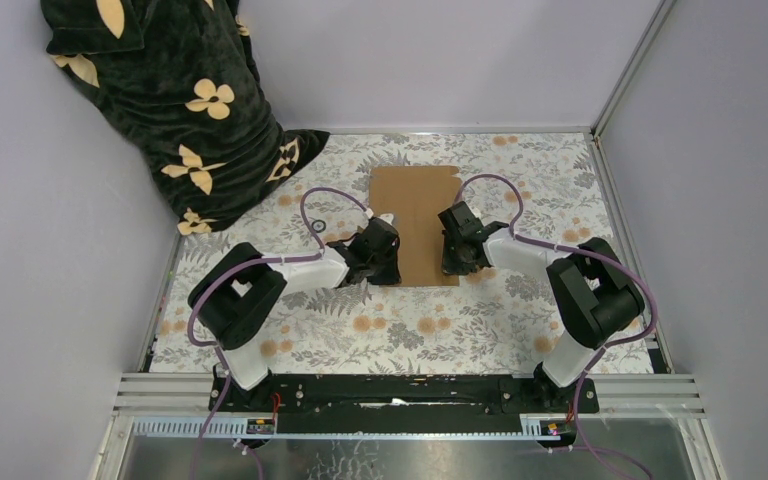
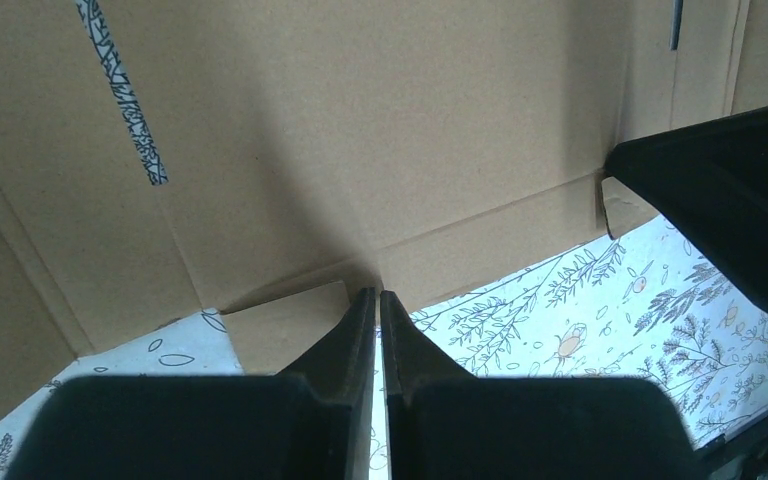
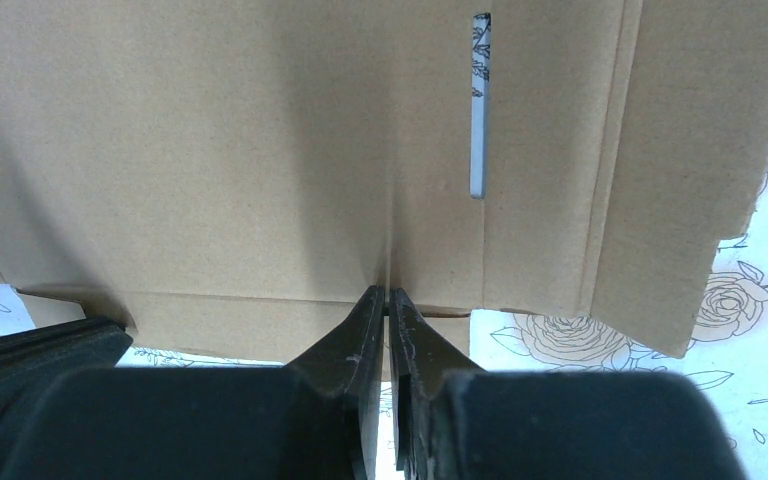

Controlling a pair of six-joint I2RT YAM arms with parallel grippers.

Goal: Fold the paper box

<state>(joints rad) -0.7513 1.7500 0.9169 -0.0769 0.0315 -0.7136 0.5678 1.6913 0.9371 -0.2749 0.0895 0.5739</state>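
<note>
The paper box (image 1: 415,215) lies as a flat brown cardboard sheet on the flowered cloth, in the middle of the table towards the back. My left gripper (image 1: 392,258) stands at the sheet's left edge near its front corner. The right gripper (image 1: 456,250) stands at the right edge, opposite. In the left wrist view my left gripper (image 2: 378,293) is shut to a thin slit, its tips at the edge of the paper box (image 2: 360,130) beside a small tab. In the right wrist view my right gripper (image 3: 388,290) is shut likewise against the edge of the paper box (image 3: 260,150). Nothing shows between the left gripper's fingers; a thin edge of cardboard shows between the right gripper's.
A dark blanket with yellow flowers (image 1: 180,100) is heaped at the back left, its hem on the cloth. Pale walls and a metal frame (image 1: 620,200) close the table on three sides. Purple cables (image 1: 325,195) loop over both arms.
</note>
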